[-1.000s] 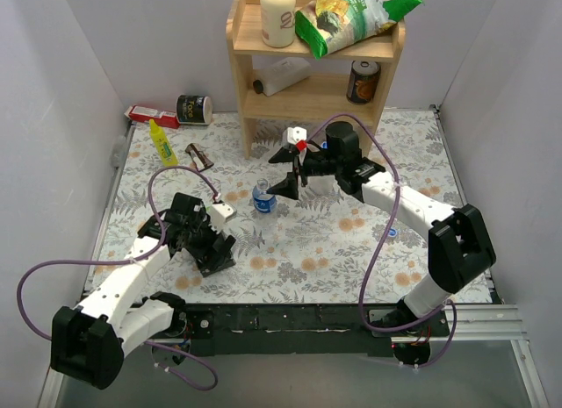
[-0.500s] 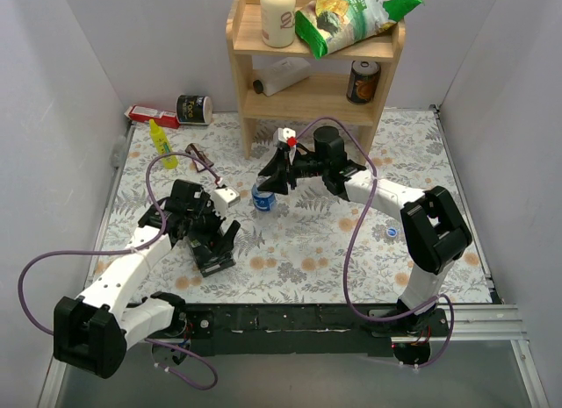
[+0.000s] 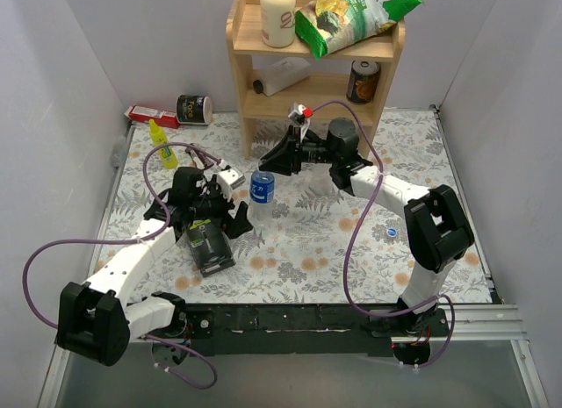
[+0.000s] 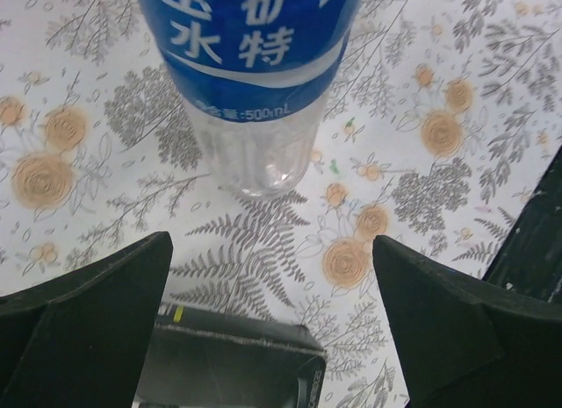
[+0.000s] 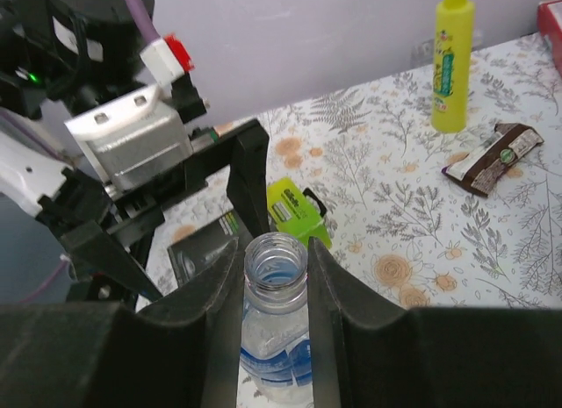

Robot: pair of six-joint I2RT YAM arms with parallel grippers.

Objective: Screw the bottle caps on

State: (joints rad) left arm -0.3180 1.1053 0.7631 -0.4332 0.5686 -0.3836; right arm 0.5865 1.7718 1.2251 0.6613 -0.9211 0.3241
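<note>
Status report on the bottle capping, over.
Right end effector shut on bottle neck. Left end effector open, bottle base ahead. Bottle uncapped; cap loose on mat. Black box under left end effector.

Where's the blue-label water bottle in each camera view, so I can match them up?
Top external: the blue-label bottle is held above mid-table by the right gripper, in front of the wooden shelf.
Left wrist: the bottle is at top centre, showing its label and base.
Right wrist: the bottle is at bottom centre, its open neck seen from above.
Shared landmark: the black package lying beside the bottle.
</note>
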